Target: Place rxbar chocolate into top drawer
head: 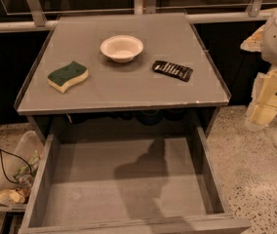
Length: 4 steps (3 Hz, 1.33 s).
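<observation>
Currently | rxbar chocolate [172, 70] flat on surface [128, 89], just right of bowl [121, 48] | sponge [68, 75] left of bowl | top drawer [94, 194] open, below and nearer than bowl | tool [263, 113] far right of bowl, off the surface; it is open

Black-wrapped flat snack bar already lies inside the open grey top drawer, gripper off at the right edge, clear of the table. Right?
No. The camera view shows the black-wrapped flat snack bar lying on the grey tabletop, right of the round white bowl, not inside the open grey top drawer. The gripper is off at the right edge, clear of the table, as you said.
</observation>
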Tool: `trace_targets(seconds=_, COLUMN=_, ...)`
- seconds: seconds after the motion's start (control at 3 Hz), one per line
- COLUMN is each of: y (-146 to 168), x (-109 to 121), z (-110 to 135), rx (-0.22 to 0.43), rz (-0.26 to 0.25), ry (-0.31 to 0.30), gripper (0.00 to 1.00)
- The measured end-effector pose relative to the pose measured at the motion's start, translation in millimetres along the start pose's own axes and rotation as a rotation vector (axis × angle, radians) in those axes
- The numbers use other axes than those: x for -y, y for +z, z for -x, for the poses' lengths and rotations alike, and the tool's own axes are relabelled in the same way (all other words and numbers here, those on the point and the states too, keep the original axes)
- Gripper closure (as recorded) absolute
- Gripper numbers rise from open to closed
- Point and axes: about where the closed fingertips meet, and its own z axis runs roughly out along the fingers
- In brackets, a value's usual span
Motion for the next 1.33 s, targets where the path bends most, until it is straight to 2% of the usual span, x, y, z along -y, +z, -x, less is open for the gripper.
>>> trace_targets(seconds=0.33, y=3, x=5, z=8, rx=0.009, rz=0.0, ry=0.003, gripper=0.0)
trace_targets(seconds=0.67, y=10, x=16, z=29, rx=0.084, rz=-0.013, ry=0.006, gripper=0.0)
trace_targets(seconds=1.0, y=19, x=41, z=45, rx=0.241, rz=-0.04, ry=0.038, gripper=0.0)
trace_targets(seconds=1.33, y=30, x=72, z=54, rx=0.429, rz=-0.056, ry=0.104, gripper=0.0)
